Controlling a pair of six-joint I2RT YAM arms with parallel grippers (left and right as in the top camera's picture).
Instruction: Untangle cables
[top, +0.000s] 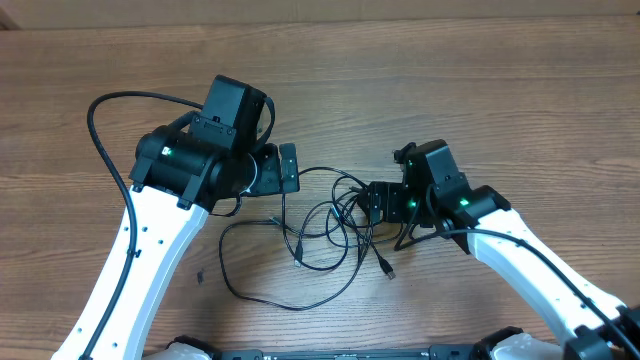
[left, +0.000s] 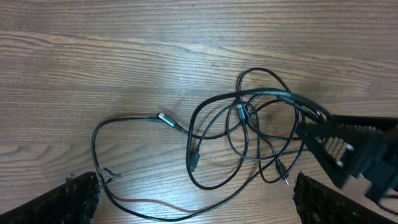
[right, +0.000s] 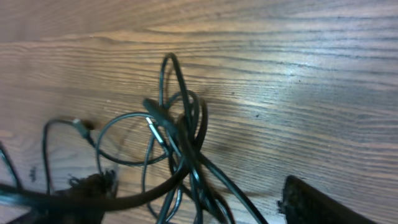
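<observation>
My left pincer (top: 287, 168) hangs high at the left edge of the cables (top: 335, 215), jaws wide apart and holding nothing. I judge it waits open there so it can pin a strand once the other side pulls. In its own camera, one of its fingers (left: 81, 196) sits just beside the slack loop (left: 99, 155). The loop lies flat on the table (top: 500, 80) and crosses nothing on that side, so that stretch looks free.

A silver-tipped plug (left: 165, 118) lies on the loop's upper run, between the loop and the tangle. I cannot tell which way its cord runs.

Right of centre the strands wind over one another in a knot (left: 249, 109). Two plug ends trail out below it, apart from each other.

My right pincer (top: 375, 203) sits at the knot's right side. Its jaws are apart, and in its own camera the crossing strands lie between them, with nothing clamped that I can see. I judge it is placed there because that is where the cords bind: a grip there, drawn to the right, would open the windings. The risk, as I see it, is dragging the whole bundle along unless my left side holds a strand down.
</observation>
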